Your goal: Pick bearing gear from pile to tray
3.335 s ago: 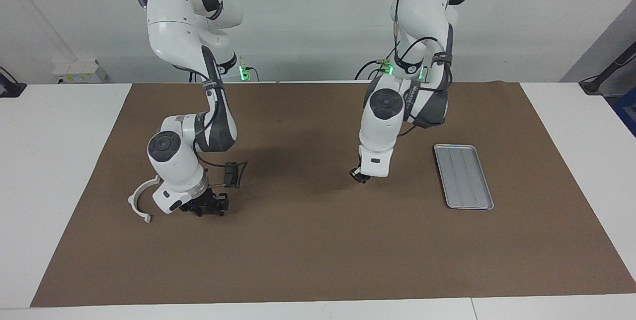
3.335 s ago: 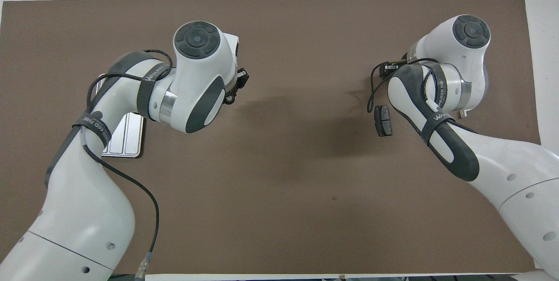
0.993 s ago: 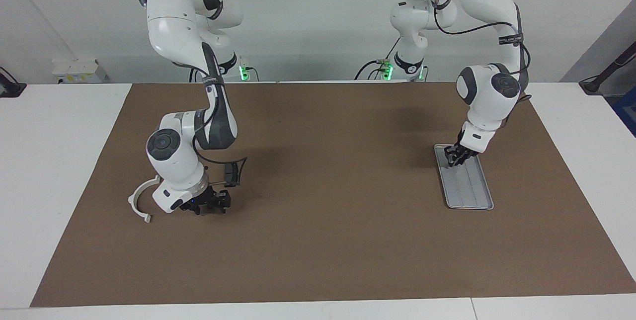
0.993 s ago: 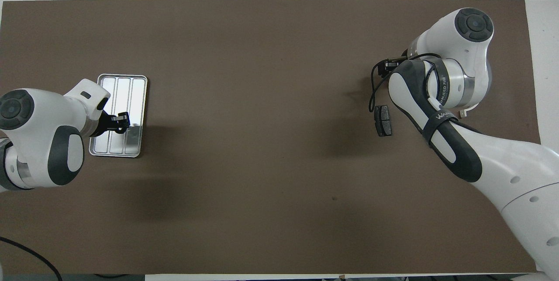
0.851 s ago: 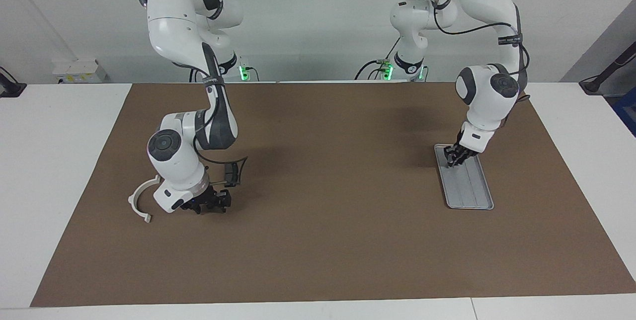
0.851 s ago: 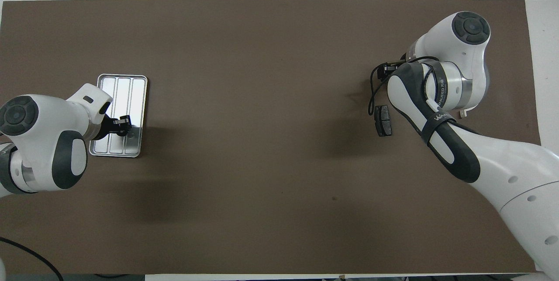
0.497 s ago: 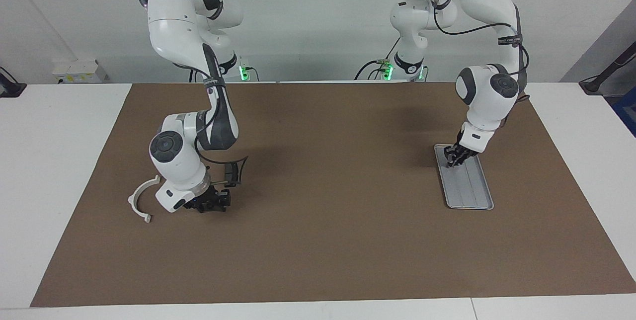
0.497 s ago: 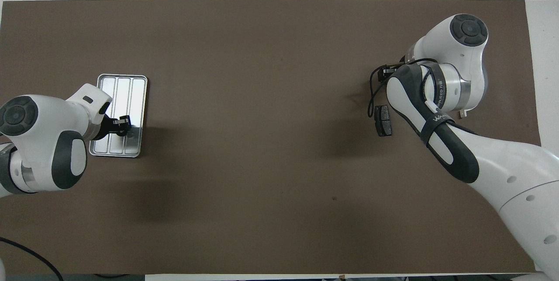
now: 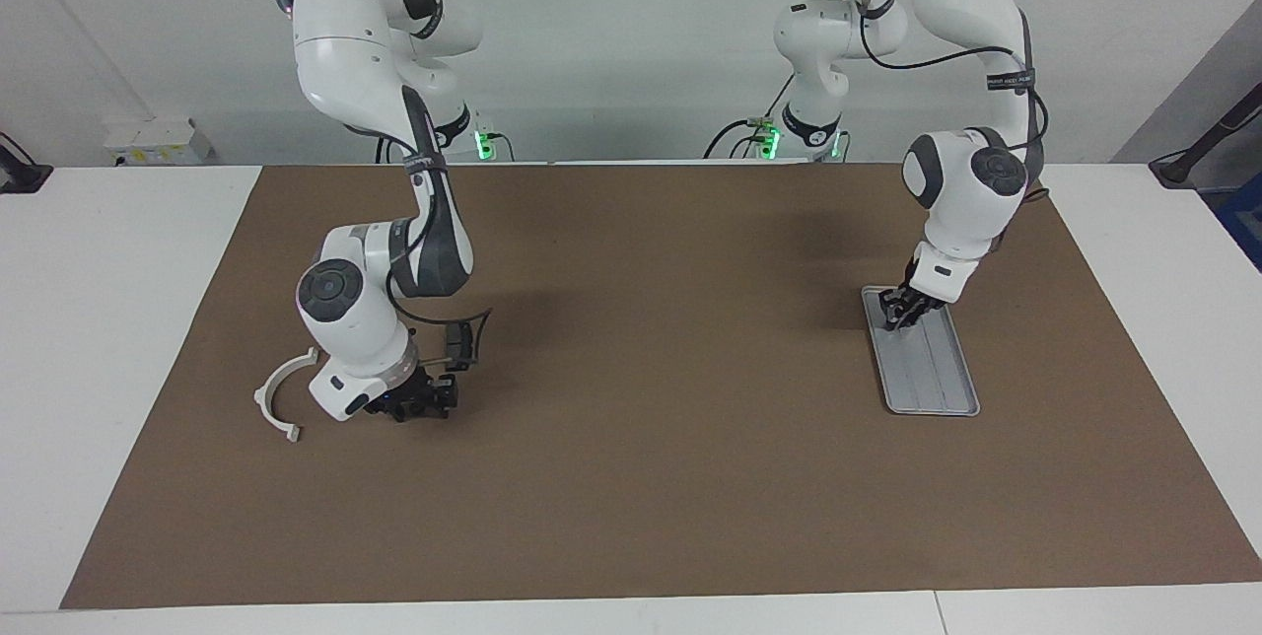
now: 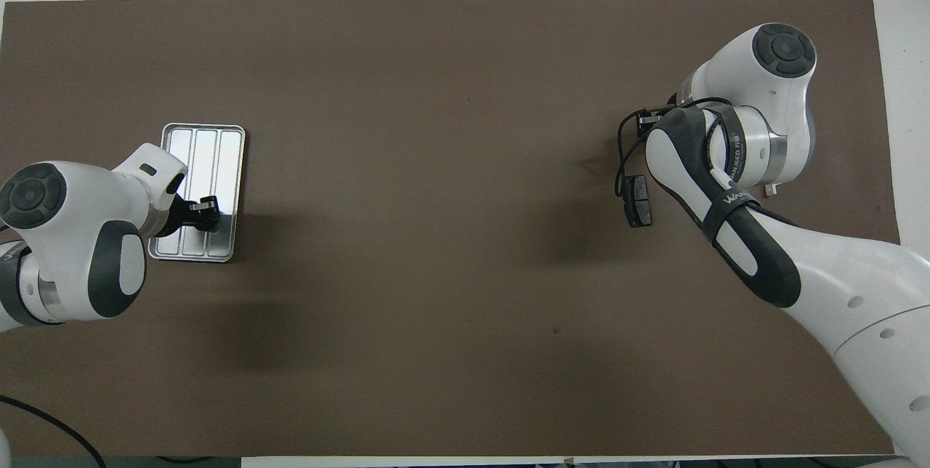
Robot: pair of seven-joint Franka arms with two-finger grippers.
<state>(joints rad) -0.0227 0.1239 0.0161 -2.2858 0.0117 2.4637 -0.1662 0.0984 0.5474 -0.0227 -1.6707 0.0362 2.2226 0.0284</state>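
The left end effector (image 9: 900,314) hangs low over the tray's (image 9: 937,388) end nearest the robots; I cannot tell if it grips anything; the right end effector (image 9: 419,403) is low over the pile, by the white bracket (image 9: 277,396) and a dark brake pad (image 10: 639,200); its grip is unclear too.

The brown mat (image 9: 651,477) lies bare across the middle of the desk, open to passage. Toward the right arm's end, a white half-ring (image 9: 279,398), a dark pad (image 10: 639,200) and the right end effector (image 9: 419,403) crowd together. The left end effector (image 9: 902,310) hangs over the tray (image 9: 932,374), blocking its end nearer the robots.
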